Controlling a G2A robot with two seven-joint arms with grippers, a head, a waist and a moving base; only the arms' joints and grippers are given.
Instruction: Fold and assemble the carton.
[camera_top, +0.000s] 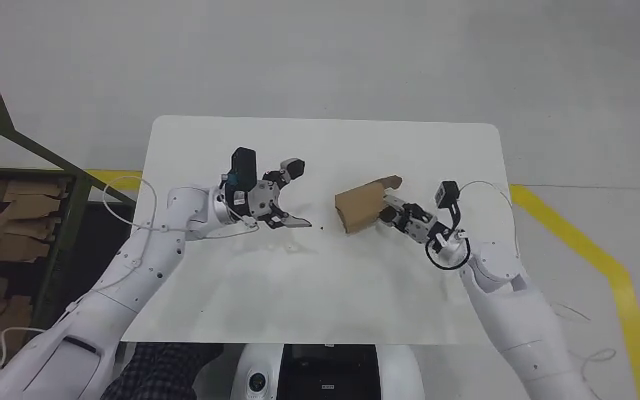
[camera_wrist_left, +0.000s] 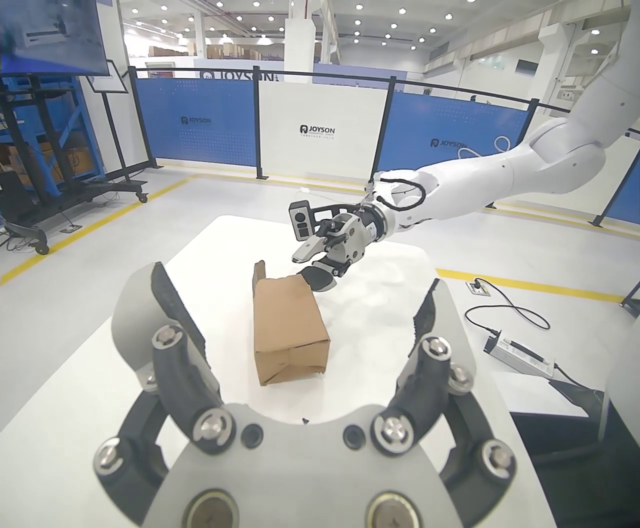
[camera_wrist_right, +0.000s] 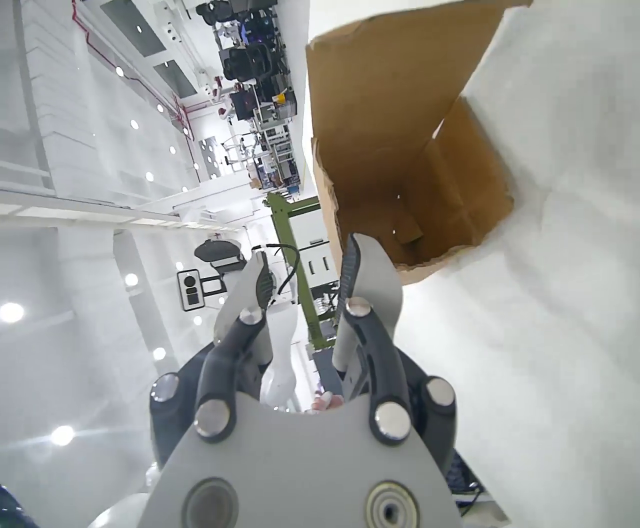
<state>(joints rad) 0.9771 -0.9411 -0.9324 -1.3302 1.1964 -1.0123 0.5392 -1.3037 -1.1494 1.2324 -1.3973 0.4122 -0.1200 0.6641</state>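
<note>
Carton (camera_wrist_right: 372, 125) on its side on table (camera_wrist_right: 550, 325), open end facing right gripper (camera_wrist_right: 307, 250) — jaws parted, one at the rim.

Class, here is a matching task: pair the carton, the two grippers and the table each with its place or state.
Things:
1. carton
2. left gripper
3. right gripper
4. table

States:
A. jaws open, at the carton's open end
B. white, bears the carton
C. brown, lying on its side
D. jaws wide open, apart from the carton

Pairs: 1-C, 2-D, 3-A, 4-B
</note>
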